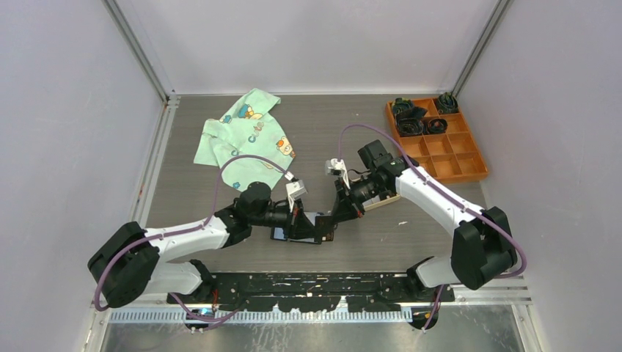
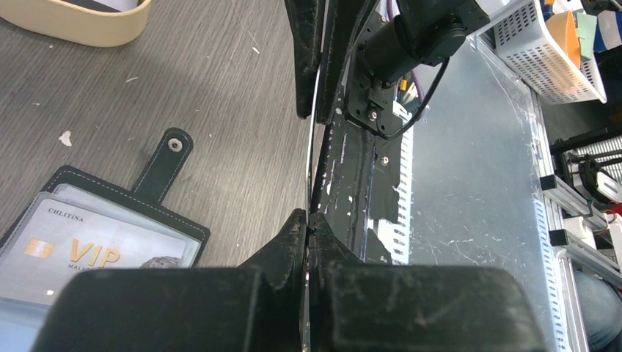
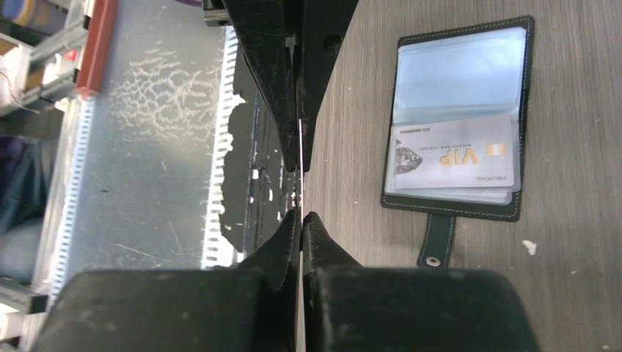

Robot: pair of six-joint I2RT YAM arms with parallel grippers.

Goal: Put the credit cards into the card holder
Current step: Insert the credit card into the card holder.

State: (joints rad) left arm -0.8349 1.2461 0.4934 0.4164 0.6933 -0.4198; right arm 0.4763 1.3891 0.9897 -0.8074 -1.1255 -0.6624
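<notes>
The black card holder (image 3: 458,81) lies open on the table, clear sleeves up, snap tab (image 3: 437,240) unfastened. A light VIP card (image 3: 455,158) sits in one sleeve. The holder also shows in the left wrist view (image 2: 110,220) and, partly hidden, in the top view (image 1: 282,234). A thin credit card (image 2: 314,147) is seen edge-on, spanning both grippers. My left gripper (image 2: 307,220) is shut on one end and my right gripper (image 3: 301,217) is shut on the other end (image 3: 301,158). The two grippers meet tip to tip (image 1: 323,224) well above the holder's right end.
A beige oval tray (image 2: 73,26) stands just behind the right gripper (image 1: 383,199). An orange compartment tray (image 1: 447,158) with dark items is at the back right. A printed green cloth (image 1: 246,139) lies at the back left. The table's near edge and metal rail (image 2: 469,183) are close.
</notes>
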